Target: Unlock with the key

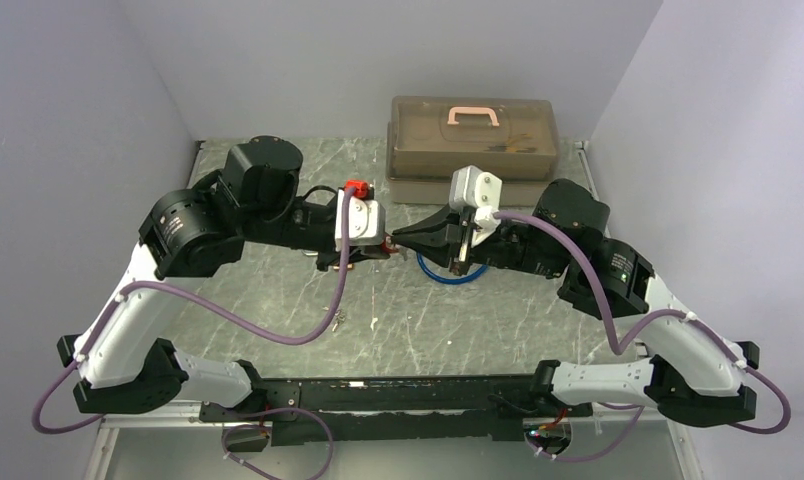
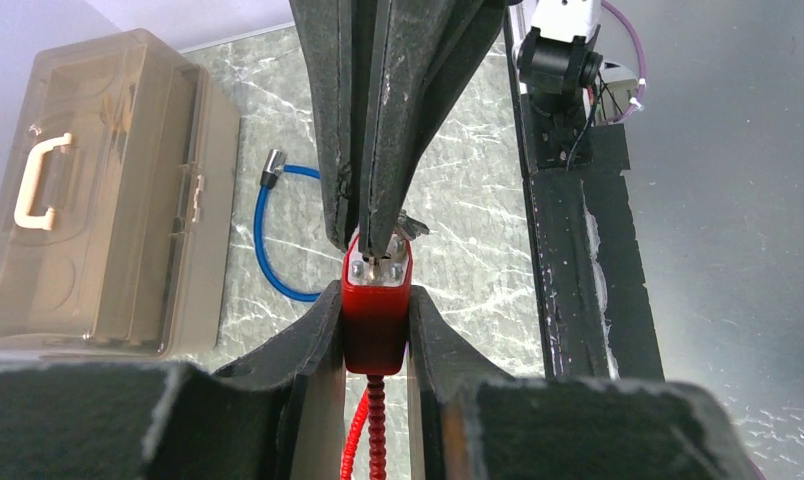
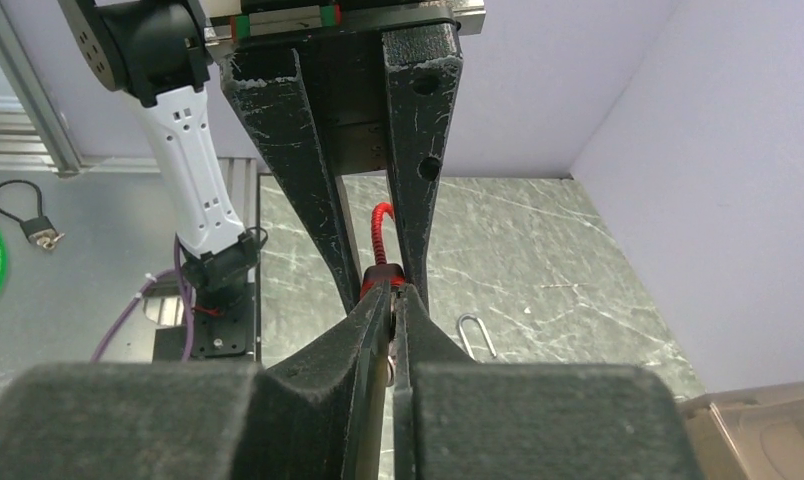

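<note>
A red cable lock (image 2: 376, 335) is clamped between the fingers of my left gripper (image 2: 376, 298), its red cable (image 2: 363, 430) trailing back toward the wrist. The lock's metal face points at my right gripper (image 2: 370, 245), which is shut on a small key (image 2: 388, 262) held at the keyhole. In the right wrist view my right gripper (image 3: 393, 292) pinches the key (image 3: 390, 368), its tip against the red lock (image 3: 380, 280). From above, the left gripper (image 1: 376, 248) and the right gripper (image 1: 403, 238) meet tip to tip above the table's middle.
A blue cable lock (image 1: 448, 278) lies under the right gripper and also shows in the left wrist view (image 2: 268, 240). A brown toolbox (image 1: 473, 140) stands at the back. A padlock and small keys (image 1: 336, 320) lie on the marble table.
</note>
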Controlling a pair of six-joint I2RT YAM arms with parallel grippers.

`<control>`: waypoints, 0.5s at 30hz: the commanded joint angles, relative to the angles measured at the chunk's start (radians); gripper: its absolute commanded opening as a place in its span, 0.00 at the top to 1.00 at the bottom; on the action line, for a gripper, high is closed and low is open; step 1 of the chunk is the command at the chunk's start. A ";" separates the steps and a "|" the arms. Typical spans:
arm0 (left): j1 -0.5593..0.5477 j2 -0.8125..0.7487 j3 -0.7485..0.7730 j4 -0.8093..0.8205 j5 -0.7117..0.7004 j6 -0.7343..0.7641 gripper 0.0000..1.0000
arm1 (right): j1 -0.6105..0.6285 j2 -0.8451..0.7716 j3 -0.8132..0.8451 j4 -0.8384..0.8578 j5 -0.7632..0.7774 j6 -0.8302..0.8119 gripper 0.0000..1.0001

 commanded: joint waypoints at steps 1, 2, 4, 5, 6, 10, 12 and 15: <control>0.003 -0.029 0.016 0.031 0.021 -0.003 1.00 | 0.003 0.025 0.081 -0.061 -0.002 -0.007 0.90; 0.003 -0.030 0.021 0.030 0.019 -0.002 1.00 | 0.003 0.031 0.090 -0.079 0.006 -0.007 0.85; 0.004 -0.031 0.025 0.030 0.018 -0.001 1.00 | 0.003 0.030 0.097 -0.095 0.017 -0.005 0.75; 0.005 -0.031 0.023 0.029 0.020 -0.001 1.00 | 0.003 0.028 0.096 -0.093 0.019 -0.003 0.73; 0.005 -0.033 0.021 0.029 0.020 -0.003 1.00 | 0.003 0.024 0.095 -0.091 0.018 -0.003 0.73; 0.005 -0.036 0.023 0.030 0.024 -0.007 1.00 | 0.003 0.021 0.091 -0.095 0.025 -0.001 0.75; 0.005 -0.035 0.026 0.031 0.026 -0.009 1.00 | 0.002 0.022 0.090 -0.097 0.023 0.000 0.77; 0.007 -0.036 0.026 0.030 0.022 -0.008 1.00 | 0.002 0.023 0.092 -0.104 0.013 -0.002 0.81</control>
